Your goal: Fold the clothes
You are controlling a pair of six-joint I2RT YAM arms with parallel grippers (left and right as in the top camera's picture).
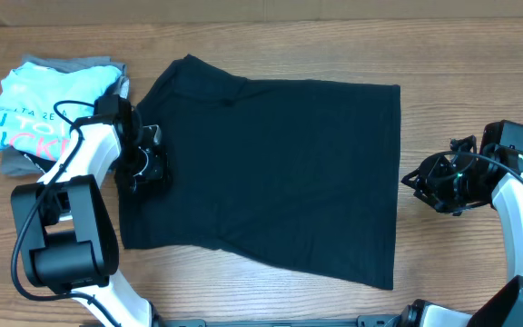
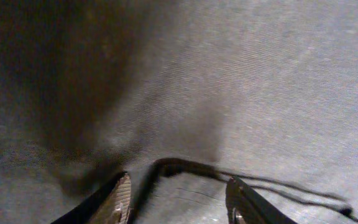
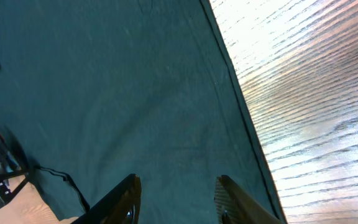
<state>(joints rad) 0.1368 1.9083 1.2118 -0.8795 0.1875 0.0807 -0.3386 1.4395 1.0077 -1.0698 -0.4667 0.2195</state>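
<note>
The clothes, a plain black T-shirt, lie spread flat across the middle of the wooden table. My left gripper is down at the shirt's left edge. Up close, the left gripper has its fingers apart, with a dark hem curving between them and the fabric filling the view. My right gripper sits just off the shirt's right edge. In its own view the right gripper stands open over the fabric near the hem, with nothing held.
A light blue shirt with lettering rests on grey folded garments at the far left, close behind the left arm. Bare wood lies right of the black shirt. The shirt's dark hem crosses the right wrist view's lower left.
</note>
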